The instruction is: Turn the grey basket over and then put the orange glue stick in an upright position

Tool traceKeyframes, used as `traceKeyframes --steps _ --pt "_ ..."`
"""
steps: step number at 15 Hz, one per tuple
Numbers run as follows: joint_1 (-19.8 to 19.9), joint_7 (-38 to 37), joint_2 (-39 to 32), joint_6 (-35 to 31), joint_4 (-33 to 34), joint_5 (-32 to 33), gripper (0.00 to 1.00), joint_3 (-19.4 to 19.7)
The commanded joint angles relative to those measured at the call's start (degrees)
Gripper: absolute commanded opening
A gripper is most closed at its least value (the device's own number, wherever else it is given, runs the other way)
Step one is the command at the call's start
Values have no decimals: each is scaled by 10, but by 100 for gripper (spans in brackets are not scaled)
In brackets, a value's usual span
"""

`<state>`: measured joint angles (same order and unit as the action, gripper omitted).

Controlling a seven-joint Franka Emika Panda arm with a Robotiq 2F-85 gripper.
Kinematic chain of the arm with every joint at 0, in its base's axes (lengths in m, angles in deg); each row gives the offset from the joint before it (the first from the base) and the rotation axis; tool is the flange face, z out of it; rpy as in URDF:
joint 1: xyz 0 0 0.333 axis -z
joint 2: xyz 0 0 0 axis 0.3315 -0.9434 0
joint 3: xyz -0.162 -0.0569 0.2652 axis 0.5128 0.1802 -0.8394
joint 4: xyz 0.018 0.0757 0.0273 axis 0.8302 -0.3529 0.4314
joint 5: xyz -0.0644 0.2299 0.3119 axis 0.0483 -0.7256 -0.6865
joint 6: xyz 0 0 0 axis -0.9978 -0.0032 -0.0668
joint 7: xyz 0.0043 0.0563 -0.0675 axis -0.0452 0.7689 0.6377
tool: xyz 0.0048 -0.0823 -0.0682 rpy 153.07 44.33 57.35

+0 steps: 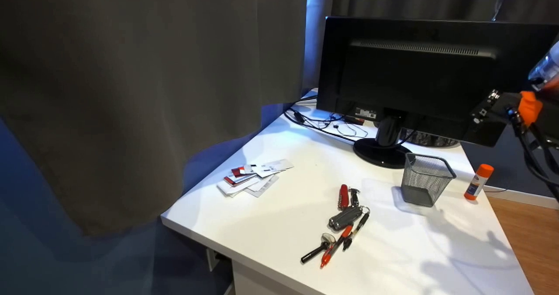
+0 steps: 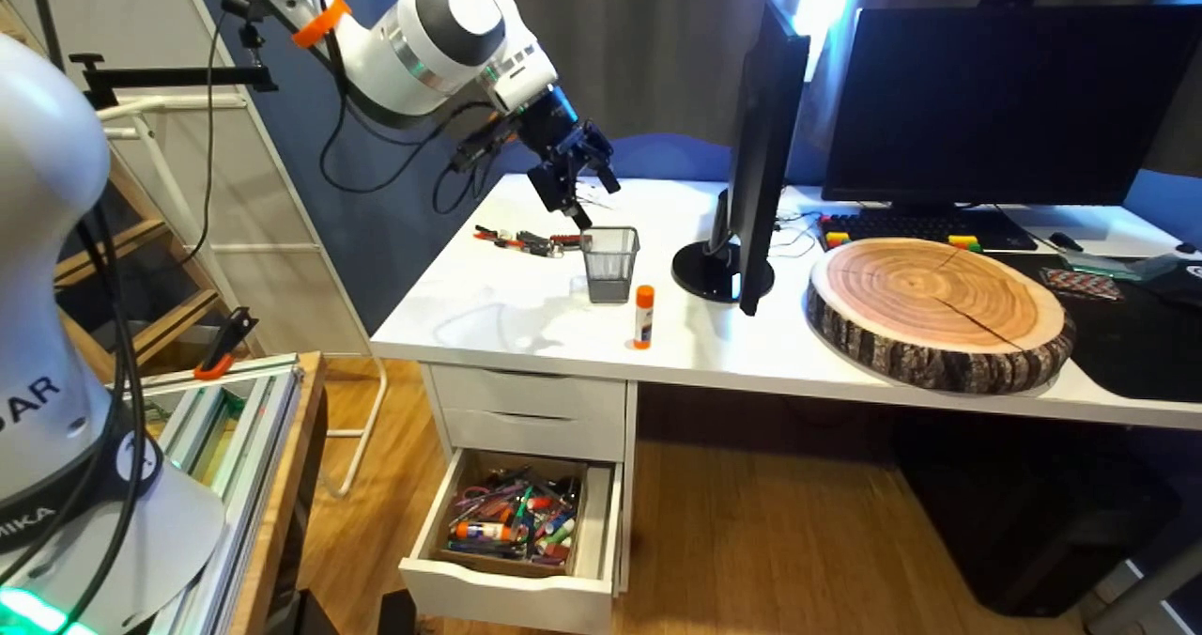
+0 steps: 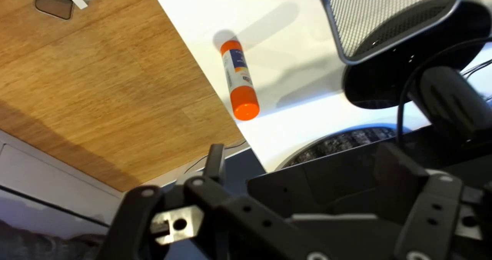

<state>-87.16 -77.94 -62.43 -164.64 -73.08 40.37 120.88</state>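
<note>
Because the grey basket (image 2: 610,264) rests on its base near the middle of an exterior view, rim uppermost, I judge that it sits as wanted if turning it over means mouth up; the frames cannot settle that. The orange glue stick (image 2: 643,320), just to its lower right there, stands on a flat end near the lower edge of the white desk (image 2: 498,287), so the upright position looks met. Across the lower half of the wrist view, the gripper (image 3: 306,160) has its fingers (image 3: 215,162) spread wide and holds nothing; both task things lie clear of it, higher in the frame. Keeping that clearance would make sense, since a nudge could topple so narrow a stick.
</note>
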Motion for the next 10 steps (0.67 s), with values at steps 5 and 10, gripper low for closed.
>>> traceKeyframes --steps 5,10 --pt "-13 185 189 100 -3 6 100 -1" --pt "-8 309 251 211 15 -9 100 -15"
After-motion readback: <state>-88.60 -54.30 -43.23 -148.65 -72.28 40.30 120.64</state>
